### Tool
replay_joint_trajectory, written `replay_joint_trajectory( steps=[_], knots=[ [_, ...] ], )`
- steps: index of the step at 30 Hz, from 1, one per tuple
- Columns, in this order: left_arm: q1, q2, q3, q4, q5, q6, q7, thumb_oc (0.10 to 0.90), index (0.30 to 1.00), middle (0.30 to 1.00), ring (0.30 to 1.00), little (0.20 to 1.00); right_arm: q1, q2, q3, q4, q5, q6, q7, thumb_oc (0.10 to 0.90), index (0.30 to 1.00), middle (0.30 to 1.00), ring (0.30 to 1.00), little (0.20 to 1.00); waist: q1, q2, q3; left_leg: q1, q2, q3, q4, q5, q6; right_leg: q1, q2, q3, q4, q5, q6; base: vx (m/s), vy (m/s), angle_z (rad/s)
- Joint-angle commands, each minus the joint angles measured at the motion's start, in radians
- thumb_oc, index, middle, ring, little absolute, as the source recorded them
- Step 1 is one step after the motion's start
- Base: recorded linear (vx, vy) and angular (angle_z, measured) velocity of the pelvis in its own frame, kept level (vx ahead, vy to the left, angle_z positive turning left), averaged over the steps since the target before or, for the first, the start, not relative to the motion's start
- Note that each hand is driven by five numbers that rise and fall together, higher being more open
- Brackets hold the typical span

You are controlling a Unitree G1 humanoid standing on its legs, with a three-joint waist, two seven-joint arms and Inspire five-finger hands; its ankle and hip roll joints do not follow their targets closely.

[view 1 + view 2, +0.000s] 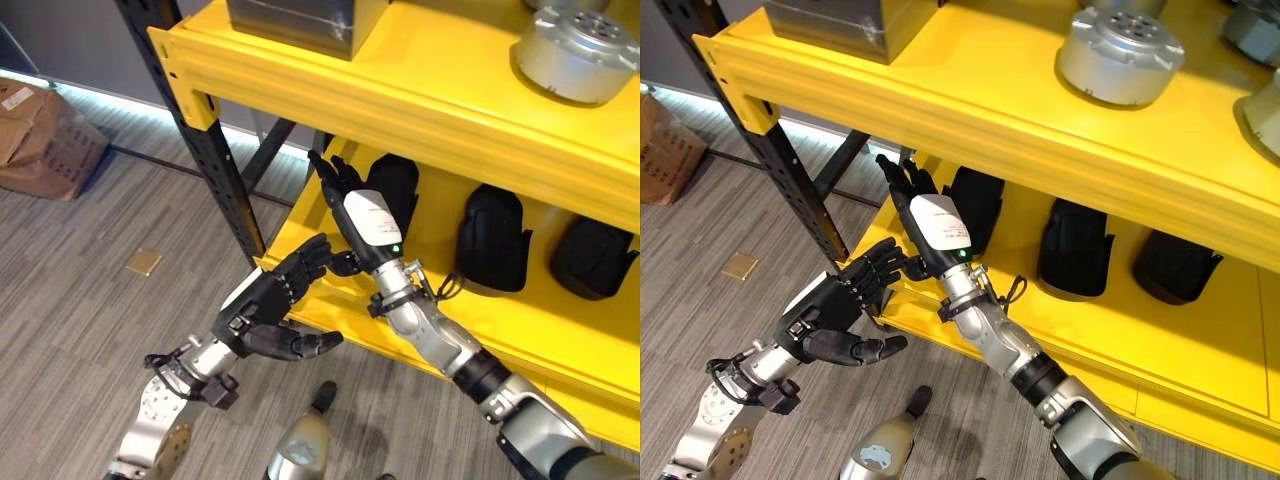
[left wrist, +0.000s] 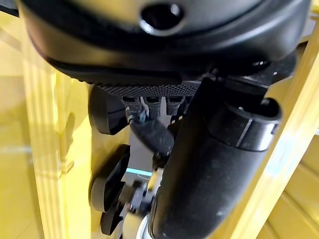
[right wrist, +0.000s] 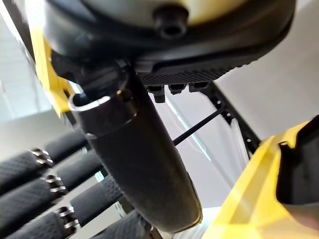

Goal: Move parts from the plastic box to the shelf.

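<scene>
**Parts on the lower shelf, both hands empty**

Parts of black moulded shape lie in a row on the lower tier of the yellow shelf, flat on its surface, presumably so each stays easy to count. Silver round housings and a metal box sit on the top tier.

Right hand reaches into the lower tier, fingers straight and together, holding nothing. The leftmost black part lies just beside those fingers, on their far side; whether they touch it I cannot tell. My guess: it is nudging or has just let go of that part.

Left hand hovers in front of the shelf edge, fingers relaxed and spread, empty, well clear of every part.

Cardboard box on the floor at left.
</scene>
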Motion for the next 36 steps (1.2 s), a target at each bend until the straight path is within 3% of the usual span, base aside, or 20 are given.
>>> replay_joint_trajectory(
  steps=[1, 5, 10, 13, 17, 20, 24, 27, 30, 32, 34, 35, 36],
  knots=[
    [0.016, -0.046, 0.003, -0.077, -0.074, -0.134, -0.001, 0.900, 1.000, 1.000, 1.000, 1.000, 0.011, -0.049, -0.060, -0.186, 0.090, -0.158, -0.026, 0.900, 1.000, 1.000, 1.000, 1.000, -0.055, 0.025, -0.102, 0.112, 0.038, 0.060, -0.013, -0.146, 0.030, -0.097, 0.002, -0.006, 0.062, 0.051, -0.029, -0.06, -0.063, -0.13],
    [0.035, -0.061, 0.030, -0.091, -0.079, -0.158, 0.002, 0.900, 1.000, 1.000, 1.000, 1.000, 0.125, -0.094, -0.111, -0.319, 0.168, -0.139, 0.024, 0.900, 1.000, 1.000, 1.000, 1.000, -0.098, 0.023, -0.113, 0.128, 0.054, 0.094, -0.027, -0.147, 0.027, -0.099, 0.009, 0.027, 0.050, 0.054, -0.028, -0.07, -0.071, -0.29],
    [0.058, -0.076, 0.053, -0.100, -0.083, -0.190, -0.005, 0.900, 1.000, 1.000, 1.000, 1.000, 0.222, -0.119, -0.164, -0.369, 0.225, -0.177, 0.064, 0.900, 1.000, 1.000, 1.000, 1.000, -0.135, 0.023, -0.126, 0.141, 0.071, 0.121, -0.047, -0.139, 0.019, -0.101, 0.019, 0.053, 0.036, 0.057, -0.030, -0.05, -0.073, -0.31],
    [0.068, -0.089, 0.072, -0.123, -0.034, -0.231, 0.050, 0.900, 1.000, 1.000, 1.000, 1.000, 0.316, -0.131, -0.211, -0.437, 0.190, -0.199, 0.030, 0.900, 1.000, 1.000, 1.000, 1.000, -0.173, 0.026, -0.137, 0.148, 0.087, 0.149, -0.052, -0.139, 0.011, -0.108, 0.031, 0.076, 0.025, 0.059, -0.036, -0.06, -0.117, -0.23],
    [0.088, -0.080, 0.115, -0.135, 0.066, -0.292, 0.159, 0.900, 1.000, 1.000, 1.000, 1.000, 0.355, -0.141, -0.252, -0.406, 0.166, -0.174, 0.009, 0.900, 1.000, 1.000, 1.000, 1.000, -0.195, 0.035, -0.145, 0.159, 0.102, 0.167, -0.057, -0.137, -0.001, -0.104, 0.047, 0.086, 0.011, 0.054, -0.048, -0.03, -0.109, -0.21],
    [0.126, -0.080, 0.194, -0.148, 0.083, -0.321, 0.179, 0.900, 1.000, 1.000, 1.000, 1.000, 0.403, -0.154, -0.295, -0.408, 0.155, -0.179, 0.017, 0.900, 1.000, 1.000, 1.000, 1.000, -0.207, 0.045, -0.149, 0.161, 0.115, 0.174, -0.054, -0.131, -0.012, -0.107, 0.057, 0.090, 0.005, 0.055, -0.054, -0.02, -0.124, -0.16],
    [0.182, -0.071, 0.281, -0.174, 0.144, -0.403, 0.304, 0.900, 1.000, 1.000, 1.000, 1.000, 0.453, -0.184, -0.338, -0.407, 0.168, -0.175, 0.033, 0.900, 1.000, 1.000, 1.000, 1.000, -0.215, 0.056, -0.144, 0.158, 0.128, 0.173, -0.038, -0.125, -0.030, -0.115, 0.075, 0.089, 0.008, 0.048, -0.069, -0.01, -0.122, -0.14],
    [0.202, -0.084, 0.316, -0.185, 0.121, -0.434, 0.308, 0.900, 1.000, 1.000, 1.000, 1.000, 0.461, -0.193, -0.342, -0.403, 0.168, -0.174, 0.039, 0.900, 1.000, 1.000, 1.000, 1.000, -0.212, 0.064, -0.137, 0.146, 0.136, 0.165, -0.028, -0.115, -0.043, -0.122, 0.082, 0.088, 0.012, 0.044, -0.075, -0.02, -0.069, -0.06],
    [0.224, -0.102, 0.345, -0.220, 0.085, -0.409, 0.245, 0.900, 1.000, 1.000, 1.000, 1.000, 0.455, -0.199, -0.343, -0.386, 0.158, -0.148, 0.042, 0.900, 1.000, 1.000, 1.000, 1.000, -0.202, 0.071, -0.116, 0.109, 0.150, 0.162, -0.004, -0.094, -0.063, -0.129, 0.094, 0.074, 0.014, 0.042, -0.081, -0.08, -0.061, -0.03],
    [0.216, -0.103, 0.337, -0.219, 0.004, -0.376, 0.160, 0.900, 1.000, 1.000, 1.000, 1.000, 0.462, -0.206, -0.354, -0.381, 0.133, -0.152, 0.019, 0.900, 1.000, 1.000, 1.000, 1.000, -0.210, 0.067, -0.108, 0.084, 0.134, 0.212, 0.072, -0.125, -0.056, -0.132, 0.084, 0.040, 0.018, 0.041, -0.081, -0.13, -0.042, 0.06],
    [0.194, -0.100, 0.301, -0.204, -0.050, -0.344, 0.098, 0.900, 1.000, 1.000, 1.000, 1.000, 0.467, -0.218, -0.369, -0.372, 0.116, -0.147, -0.010, 0.900, 1.000, 1.000, 1.000, 1.000, -0.232, 0.049, -0.100, 0.059, 0.098, 0.307, 0.218, -0.209, -0.025, -0.142, 0.058, -0.002, 0.024, 0.047, -0.083, -0.19, -0.032, 0.30],
    [0.178, -0.100, 0.259, -0.193, -0.058, -0.323, 0.083, 0.900, 1.000, 1.000, 1.000, 1.000, 0.468, -0.223, -0.377, -0.346, 0.126, -0.166, -0.028, 0.900, 1.000, 1.000, 1.000, 1.000, -0.236, 0.042, -0.092, 0.038, 0.049, 0.318, 0.324, -0.275, 0.001, -0.145, 0.052, -0.016, 0.028, 0.053, -0.084, -0.15, -0.009, 0.71],
    [0.175, -0.101, 0.251, -0.191, -0.061, -0.320, 0.081, 0.900, 1.000, 1.000, 1.000, 1.000, 0.467, -0.224, -0.378, -0.339, 0.125, -0.173, -0.033, 0.900, 1.000, 1.000, 1.000, 1.000, -0.235, 0.042, -0.091, 0.033, 0.037, 0.315, 0.341, -0.286, 0.006, -0.146, 0.053, -0.017, 0.028, 0.054, -0.084, -0.14, 0.010, 0.78]
  ],
)
